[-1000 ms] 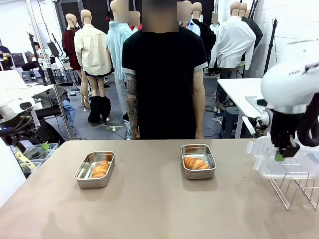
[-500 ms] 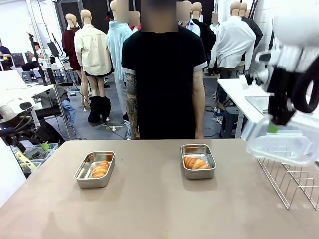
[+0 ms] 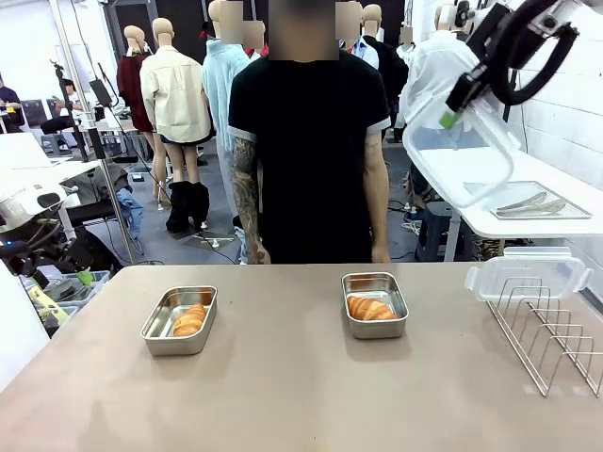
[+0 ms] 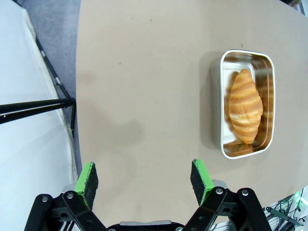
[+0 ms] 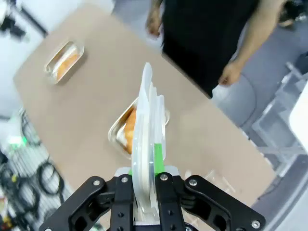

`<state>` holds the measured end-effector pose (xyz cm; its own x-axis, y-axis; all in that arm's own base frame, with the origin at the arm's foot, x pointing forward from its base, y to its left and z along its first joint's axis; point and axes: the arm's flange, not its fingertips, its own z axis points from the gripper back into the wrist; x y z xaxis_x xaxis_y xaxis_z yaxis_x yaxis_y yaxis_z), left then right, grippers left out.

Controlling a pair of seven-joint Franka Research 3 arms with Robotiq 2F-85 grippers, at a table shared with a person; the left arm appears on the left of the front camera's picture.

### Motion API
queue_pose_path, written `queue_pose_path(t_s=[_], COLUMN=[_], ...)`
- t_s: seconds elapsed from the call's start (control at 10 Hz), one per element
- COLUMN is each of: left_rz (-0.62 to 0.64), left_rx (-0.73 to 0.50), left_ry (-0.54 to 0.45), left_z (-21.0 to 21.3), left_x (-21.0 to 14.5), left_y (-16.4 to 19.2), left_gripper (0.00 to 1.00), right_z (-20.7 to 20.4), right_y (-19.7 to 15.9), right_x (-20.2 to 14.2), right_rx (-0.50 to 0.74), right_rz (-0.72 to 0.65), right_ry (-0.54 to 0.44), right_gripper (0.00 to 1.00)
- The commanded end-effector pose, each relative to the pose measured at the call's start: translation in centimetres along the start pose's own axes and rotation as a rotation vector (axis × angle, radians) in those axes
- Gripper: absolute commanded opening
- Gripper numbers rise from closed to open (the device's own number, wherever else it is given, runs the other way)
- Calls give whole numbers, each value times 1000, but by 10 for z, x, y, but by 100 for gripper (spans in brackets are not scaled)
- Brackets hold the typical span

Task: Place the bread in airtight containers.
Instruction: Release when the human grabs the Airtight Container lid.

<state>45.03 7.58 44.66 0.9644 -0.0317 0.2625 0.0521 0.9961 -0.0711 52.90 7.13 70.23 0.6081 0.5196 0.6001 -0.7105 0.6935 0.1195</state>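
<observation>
L gripper (image 4: 144,177): blk linkage w/ silver screws, green pads (image 4: 88,177).

Front view: right gripper (image 3: 450,115) sits upper right, its upper body running off the top edge; jaw gap too small to make out above the clear lid (image 3: 462,160) it pinches. Wire rack (image 3: 554,341) clipped at the right edge.

Right wrist view: lid is edge-on and covers the middle of the near tin (image 5: 114,131) and its croissant (image 5: 129,126). Far tin (image 5: 64,61), upper left, is blurred, contents an orange smear. Person (image 5: 207,33) cut at the top edge.

Left wrist view: left gripper (image 4: 144,175) base cut by the bottom edge; clutter (image 4: 286,211) in the lower right corner unreadable.
</observation>
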Motion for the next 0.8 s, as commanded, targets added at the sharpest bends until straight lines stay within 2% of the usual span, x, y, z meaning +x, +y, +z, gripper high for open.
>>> queue_pose_path(t_s=[0.0,0.2,0.6,0.7], left_rz=[11,11,11,11], left_rx=[14,14,14,14], left_ry=[-2,-2,-2,-2], left_z=[1,1,1,1], left_x=[-2,-2,-2,-2], left_y=[0,0,0,0], left_gripper=[100,100,100,100], right_z=[-22,-40,-89,-81], right_y=[-21,-45,-66,-62], right_x=[31,47,51,43], right_rx=[-71,-139,-131,-117], right_rz=[-126,-175,-141,-168], right_ry=[-88,-137,-77,-115], right_gripper=[0,0,0,0])
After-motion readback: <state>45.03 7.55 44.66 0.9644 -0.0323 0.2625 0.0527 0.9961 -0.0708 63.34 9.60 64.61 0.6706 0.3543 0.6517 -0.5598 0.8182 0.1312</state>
